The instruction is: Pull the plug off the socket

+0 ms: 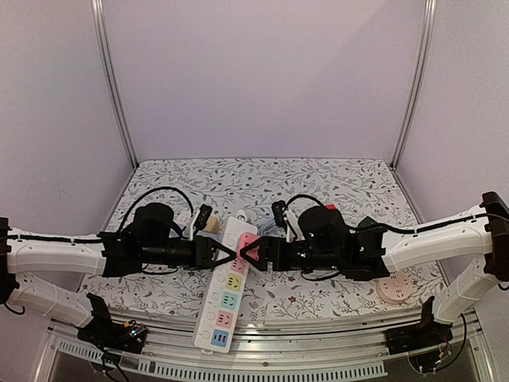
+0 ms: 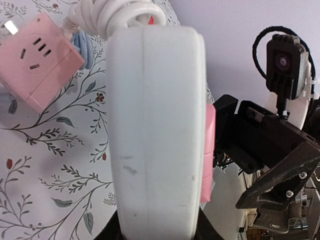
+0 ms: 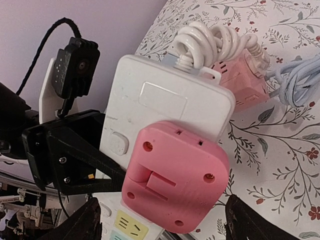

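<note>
Pink plug (image 3: 175, 180) seated in the top socket of the white power strip (image 1: 223, 306), an arm on each side.
Above the floral tablecloth (image 1: 318, 191) the left gripper (image 1: 224, 255) is clenched across the strip's body. The right gripper (image 1: 251, 256) stands released, its fingers (image 3: 92, 220) spread either side of the plug with a gap showing on both sides. A coiled white cord (image 3: 215, 42) leaves the strip's far end, beside a pink cube socket (image 2: 35, 60).

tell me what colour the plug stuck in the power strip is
Pink. The plug shows best in the right wrist view, against the white power strip.
</note>
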Robot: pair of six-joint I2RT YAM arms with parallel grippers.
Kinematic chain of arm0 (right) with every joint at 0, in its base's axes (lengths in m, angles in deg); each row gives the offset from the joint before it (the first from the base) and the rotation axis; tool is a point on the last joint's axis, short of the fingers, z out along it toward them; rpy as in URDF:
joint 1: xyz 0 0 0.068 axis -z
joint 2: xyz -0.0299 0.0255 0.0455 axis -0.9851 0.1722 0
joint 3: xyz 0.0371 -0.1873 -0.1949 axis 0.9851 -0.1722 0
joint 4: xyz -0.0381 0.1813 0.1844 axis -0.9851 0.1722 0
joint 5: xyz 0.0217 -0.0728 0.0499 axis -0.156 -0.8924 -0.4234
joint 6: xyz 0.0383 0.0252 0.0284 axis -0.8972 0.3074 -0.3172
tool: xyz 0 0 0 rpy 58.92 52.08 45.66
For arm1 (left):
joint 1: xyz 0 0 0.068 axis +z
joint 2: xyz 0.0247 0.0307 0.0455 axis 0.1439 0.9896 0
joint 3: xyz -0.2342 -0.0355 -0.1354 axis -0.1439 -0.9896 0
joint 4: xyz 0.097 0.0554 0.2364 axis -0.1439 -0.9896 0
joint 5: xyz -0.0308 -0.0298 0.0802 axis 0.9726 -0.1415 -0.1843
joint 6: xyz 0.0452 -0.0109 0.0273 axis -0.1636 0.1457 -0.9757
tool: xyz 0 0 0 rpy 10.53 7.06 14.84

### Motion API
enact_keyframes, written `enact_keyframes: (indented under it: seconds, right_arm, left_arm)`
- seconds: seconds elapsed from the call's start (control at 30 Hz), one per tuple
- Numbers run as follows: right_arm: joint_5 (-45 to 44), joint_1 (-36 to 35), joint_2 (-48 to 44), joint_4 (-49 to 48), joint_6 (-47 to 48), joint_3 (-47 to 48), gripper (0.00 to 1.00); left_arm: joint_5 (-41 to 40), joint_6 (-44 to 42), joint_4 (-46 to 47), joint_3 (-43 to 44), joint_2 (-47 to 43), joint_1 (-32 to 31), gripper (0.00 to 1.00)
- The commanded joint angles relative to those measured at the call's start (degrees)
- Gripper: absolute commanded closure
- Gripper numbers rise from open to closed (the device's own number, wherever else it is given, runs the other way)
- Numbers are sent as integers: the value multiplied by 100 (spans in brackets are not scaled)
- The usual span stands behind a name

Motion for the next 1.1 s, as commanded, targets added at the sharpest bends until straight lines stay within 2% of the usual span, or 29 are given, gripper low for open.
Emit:
enact_keyframes:
  seconds: [0.0,0.17,0.3,0.5,0.8,1.07]
  right_arm:
    - [167,-24,253,-221,-4,138,17]
    - [433,-23,375,-420,-50,171,17]
    - [719,-26,374,-640,79,225,22]
    - [667,-31,120,-710,209,130,30]
    - [482,-29,-39,-725,182,82,47]
    - [536,-23,170,-763,147,224,59]
  left_arm:
    - [173,-93,1240,57,-278,-64,80]
    - [291,-46,1483,-5,-237,-63,80]
    - [153,-175,1252,15,-240,-68,80]
    - [-58,-256,1037,-35,-259,-64,81]
    - [-246,-408,684,12,-264,-66,81]
    - [-159,-423,771,-13,-158,-64,81]
